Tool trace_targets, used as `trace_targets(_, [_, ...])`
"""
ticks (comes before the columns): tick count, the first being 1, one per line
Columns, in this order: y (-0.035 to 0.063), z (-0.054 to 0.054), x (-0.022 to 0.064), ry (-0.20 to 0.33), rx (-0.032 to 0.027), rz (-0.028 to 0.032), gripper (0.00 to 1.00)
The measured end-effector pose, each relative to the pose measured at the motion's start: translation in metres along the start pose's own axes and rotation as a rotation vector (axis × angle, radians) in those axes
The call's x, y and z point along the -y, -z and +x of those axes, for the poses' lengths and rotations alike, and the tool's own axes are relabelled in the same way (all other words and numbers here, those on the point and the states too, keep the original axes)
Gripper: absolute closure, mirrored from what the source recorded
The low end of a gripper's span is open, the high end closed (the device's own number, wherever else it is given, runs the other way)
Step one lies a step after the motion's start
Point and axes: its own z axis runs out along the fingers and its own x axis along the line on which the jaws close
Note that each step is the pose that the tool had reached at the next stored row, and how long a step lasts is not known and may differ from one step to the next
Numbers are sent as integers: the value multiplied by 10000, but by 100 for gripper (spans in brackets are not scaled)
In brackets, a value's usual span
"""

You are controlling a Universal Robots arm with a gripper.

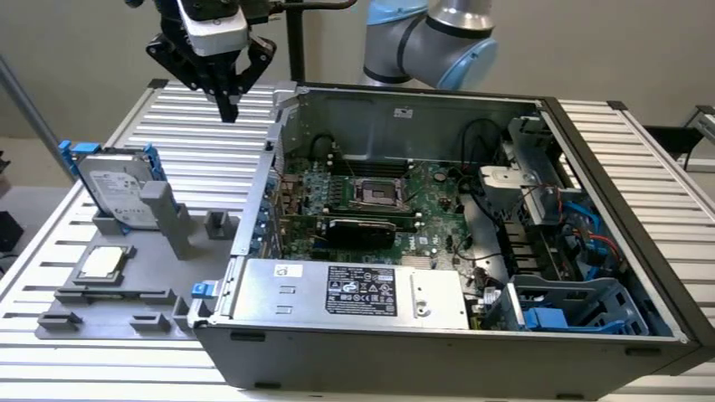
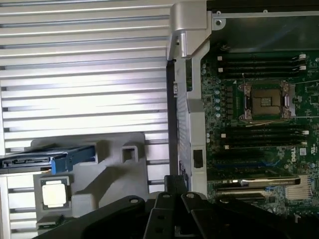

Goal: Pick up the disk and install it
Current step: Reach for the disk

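Observation:
The disk (image 1: 115,194), a silver-grey drive with a white label in a blue carrier, stands on edge in the grey holder (image 1: 156,251) at the exterior view's left. In the wrist view the disk (image 2: 50,160) shows edge-on beside the holder (image 2: 109,164). My gripper (image 1: 228,107) hangs shut and empty well above the ribbed table, between the disk and the open computer case (image 1: 447,243). Its black fingers (image 2: 172,191) point down near the case's side wall.
A small square CPU chip (image 1: 102,263) lies in the grey holder in front of the disk. The open case holds a motherboard (image 1: 369,201), a silver power-supply box (image 1: 352,293) and a blue-trimmed drive bay (image 1: 570,306) at its front corner on the exterior view's right.

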Motion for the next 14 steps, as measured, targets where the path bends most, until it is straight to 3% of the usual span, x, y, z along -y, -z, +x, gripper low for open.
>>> trace_targets(14, [12, 638, 8, 0, 0, 0, 89])
